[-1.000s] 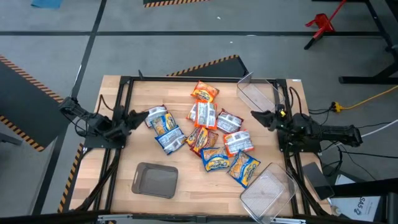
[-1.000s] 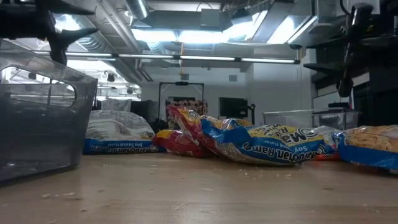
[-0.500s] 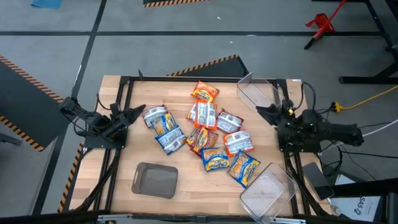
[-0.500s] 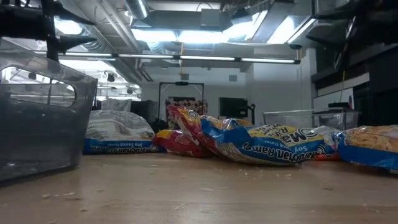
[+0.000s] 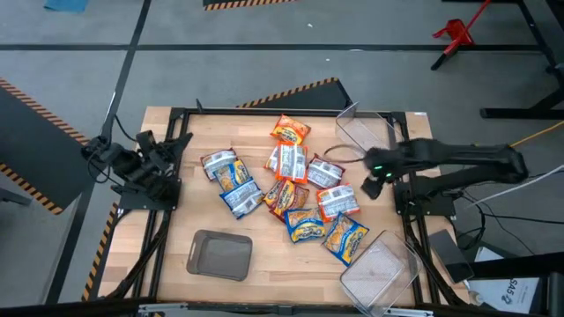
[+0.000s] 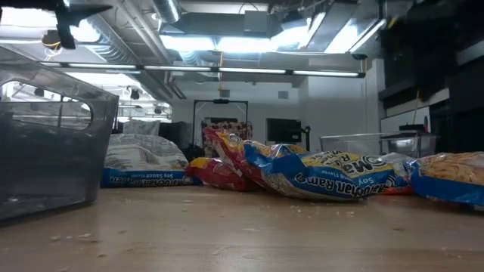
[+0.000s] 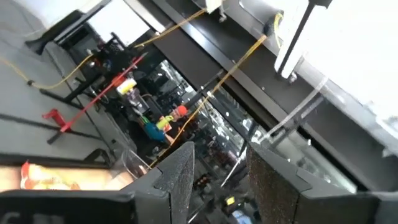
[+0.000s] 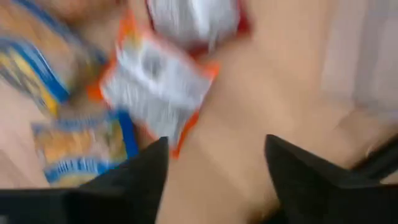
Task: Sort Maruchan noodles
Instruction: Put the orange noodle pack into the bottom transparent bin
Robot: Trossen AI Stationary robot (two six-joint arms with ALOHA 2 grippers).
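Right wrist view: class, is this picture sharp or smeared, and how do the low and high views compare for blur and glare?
Right wrist view: smeared, the silver-and-orange packet and the right gripper soft-edged. Low view: sharp on the blue-yellow packet, bright glare from the ceiling lights. High view: evenly lit and clear, with the packet pile crisp.

Noodle packets heaped mid-table, right arm reaching in

The Maruchan noodles (image 5: pixel 291 189) lie clustered to the left of two clear bins (image 5: pixel 363 132); the right gripper (image 5: pixel 370 187) hovers just beside the packets' edge.
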